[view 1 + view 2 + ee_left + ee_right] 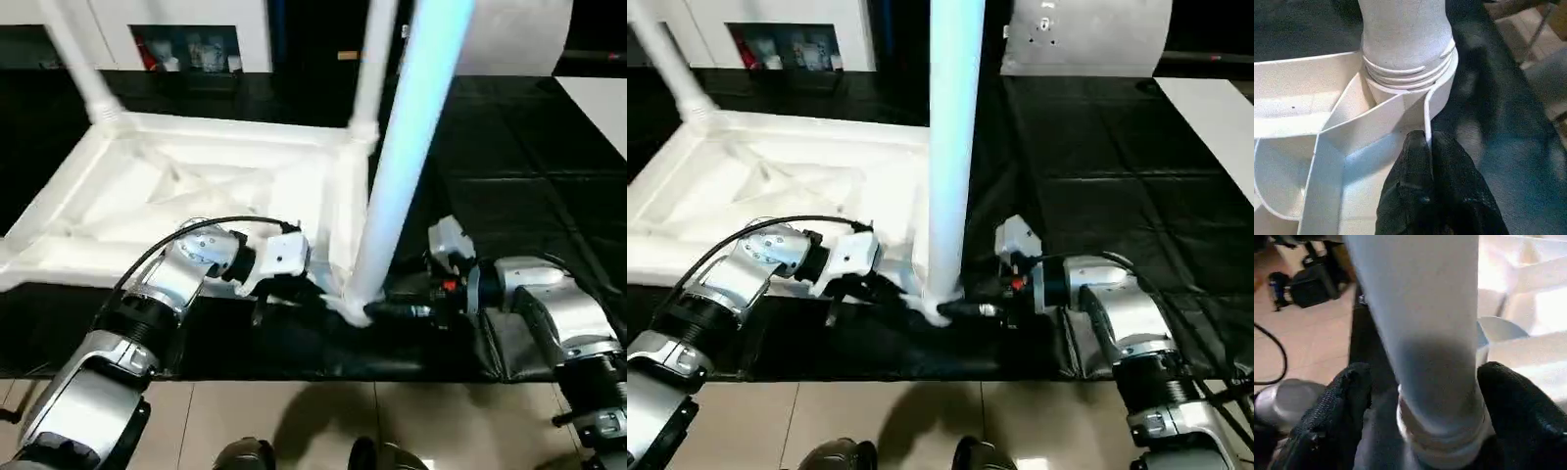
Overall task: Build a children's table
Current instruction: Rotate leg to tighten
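Both silver forearms reach inward toward each other. The left gripper (1431,147) is closed, its fingers (1415,196) pressed together on a thin rim. The right gripper (1422,401) is spread wide, one finger (1337,401) on either side of a tube.

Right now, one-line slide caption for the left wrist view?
Left gripper pinches the upturned tabletop's rim beside the corner socket where a leg is being threaded in.

near leg (407,157) top cut off, cabinet (186,47) contents blurred
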Motion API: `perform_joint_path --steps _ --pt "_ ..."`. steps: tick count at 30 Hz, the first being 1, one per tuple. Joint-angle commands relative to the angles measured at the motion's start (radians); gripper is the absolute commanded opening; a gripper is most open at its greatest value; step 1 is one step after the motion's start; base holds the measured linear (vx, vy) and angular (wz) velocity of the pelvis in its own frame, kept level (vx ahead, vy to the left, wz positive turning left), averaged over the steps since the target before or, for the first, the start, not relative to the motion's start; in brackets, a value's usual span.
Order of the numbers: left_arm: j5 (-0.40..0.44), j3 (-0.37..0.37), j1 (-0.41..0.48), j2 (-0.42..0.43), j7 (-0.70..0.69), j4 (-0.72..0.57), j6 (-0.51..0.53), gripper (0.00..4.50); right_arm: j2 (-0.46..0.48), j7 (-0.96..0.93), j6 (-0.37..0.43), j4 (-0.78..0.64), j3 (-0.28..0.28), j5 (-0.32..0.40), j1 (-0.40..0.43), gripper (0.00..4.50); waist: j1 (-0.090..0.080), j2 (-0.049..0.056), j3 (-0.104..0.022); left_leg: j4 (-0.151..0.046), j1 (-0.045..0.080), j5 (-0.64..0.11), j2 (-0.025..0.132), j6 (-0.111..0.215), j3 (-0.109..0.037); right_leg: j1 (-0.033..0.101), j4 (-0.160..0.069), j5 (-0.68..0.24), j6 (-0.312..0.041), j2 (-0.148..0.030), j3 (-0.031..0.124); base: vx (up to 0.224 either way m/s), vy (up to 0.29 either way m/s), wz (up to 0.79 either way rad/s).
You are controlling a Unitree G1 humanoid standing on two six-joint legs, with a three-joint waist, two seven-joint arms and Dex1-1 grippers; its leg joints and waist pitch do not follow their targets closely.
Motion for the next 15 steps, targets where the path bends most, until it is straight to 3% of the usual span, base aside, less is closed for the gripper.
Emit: perform_joint_path --steps 1,3,6,9,15 --pt "0.032 -0.063 0.008 0.003 -0.057 -0.017 -0.027 0.0 0.0 0.02 -0.001 0.009 0.013 0.006 -0.013 3.33 -0.004 -0.011 -0.079 -0.068 0.012 -0.082 0.107 0.119 -0.047 0.064 -0.061 -0.243 -0.177 -0.105 0.092 0.0 0.0 0.0" --pt "0.029 -0.064 0.008 0.003 -0.067 -0.019 -0.029 0.0 0.001 0.032 0.002 0.01 0.017 0.007 -0.014 2.96 -0.001 -0.011 -0.08 -0.068 0.013 -0.08 0.106 0.114 -0.047 0.065 -0.06 -0.232 -0.18 -0.106 0.093 0.0 0.0 0.0" --pt "0.028 -0.065 0.006 0.003 -0.071 -0.017 -0.034 0.0 0.002 0.047 0.01 0.01 0.023 0.008 -0.016 2.85 0.0 -0.011 -0.081 -0.067 0.009 -0.07 0.105 0.116 -0.048 0.068 -0.056 -0.205 -0.187 -0.107 0.092 0.0 0.0 0.0" --pt "0.027 -0.065 0.005 0.004 -0.078 -0.014 -0.037 0.0 0.0 0.063 0.027 0.008 0.03 0.013 -0.017 2.47 0.0 -0.01 -0.079 -0.068 0.01 -0.079 0.105 0.113 -0.048 0.068 -0.059 -0.223 -0.182 -0.107 0.091 0.0 0.0 0.0" --pt "0.018 -0.057 0.005 0.004 -0.088 -0.007 -0.028 0.0 -0.006 0.076 0.053 -0.006 0.04 0.026 -0.009 2.13 0.001 -0.008 -0.077 -0.069 0.01 -0.098 0.105 0.102 -0.048 0.068 -0.063 -0.244 -0.176 -0.107 0.091 0.0 0.0 0.0"
